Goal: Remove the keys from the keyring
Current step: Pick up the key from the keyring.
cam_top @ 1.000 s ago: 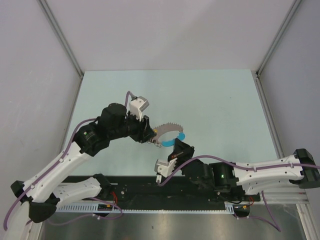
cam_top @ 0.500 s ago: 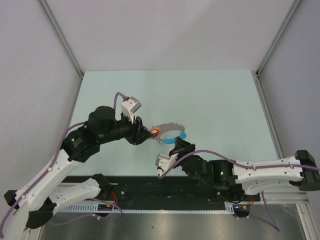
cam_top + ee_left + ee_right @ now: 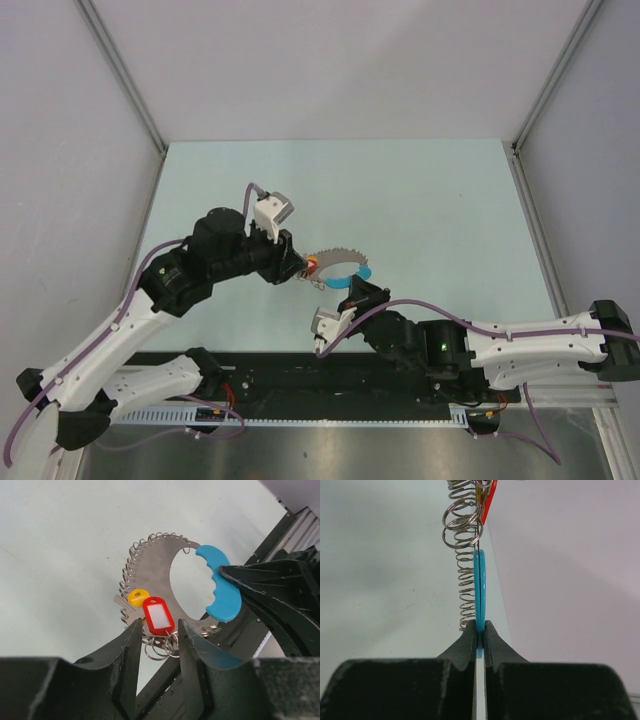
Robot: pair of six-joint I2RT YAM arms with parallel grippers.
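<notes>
The keyring (image 3: pixel 336 257) is a silvery crescent plate (image 3: pixel 155 565) edged with small wire loops, with a blue grip (image 3: pixel 220 590) at one end. It is held up off the table. My right gripper (image 3: pixel 480 630) is shut on the blue grip (image 3: pixel 479 590), seen edge-on beside the loops (image 3: pixel 465 595). A yellow-headed key (image 3: pixel 137 598) and a red tag (image 3: pixel 158 616) with split rings (image 3: pixel 162 647) hang at the plate's other end. My left gripper (image 3: pixel 160 630) is open, its fingers either side of the red tag and rings. In the top view the left gripper (image 3: pixel 300 268) faces the right gripper (image 3: pixel 357 291).
The pale green table (image 3: pixel 430 200) is bounded by grey walls and metal posts (image 3: pixel 120 75). A black rail (image 3: pixel 270 372) with the arm bases runs along the near edge, showing behind the blue grip in the left wrist view (image 3: pixel 285 540).
My left arm swung a little left, then back right to the ring's red-tag end, its jaws narrowing around the tag. The right gripper kept its hold on the blue grip.
</notes>
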